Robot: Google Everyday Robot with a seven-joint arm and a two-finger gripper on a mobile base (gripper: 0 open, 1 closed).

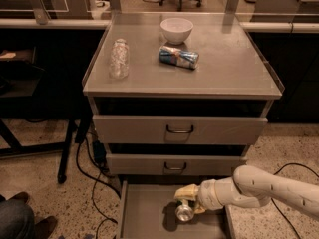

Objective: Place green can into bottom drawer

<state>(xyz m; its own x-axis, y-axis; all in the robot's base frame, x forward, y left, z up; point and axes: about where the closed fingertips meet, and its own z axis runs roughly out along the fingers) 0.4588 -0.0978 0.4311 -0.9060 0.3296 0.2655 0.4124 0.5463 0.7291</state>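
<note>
The bottom drawer (144,214) stands pulled open below the two upper drawers, its flat grey floor showing. My gripper (187,203), at the end of the white arm coming in from the right, hangs over the drawer's middle. Its yellowish fingers (186,192) are shut on the green can (183,212), whose shiny silver end faces the camera. The can hangs just above the drawer floor and casts a shadow to its left. Most of the can's green side is hidden by the fingers.
On the cabinet top stand a clear plastic bottle (118,59), a white bowl (176,30) and a blue-and-silver can (178,57) lying on its side. Cables (94,183) run over the floor left of the cabinet. A person's shoe (20,220) is at bottom left.
</note>
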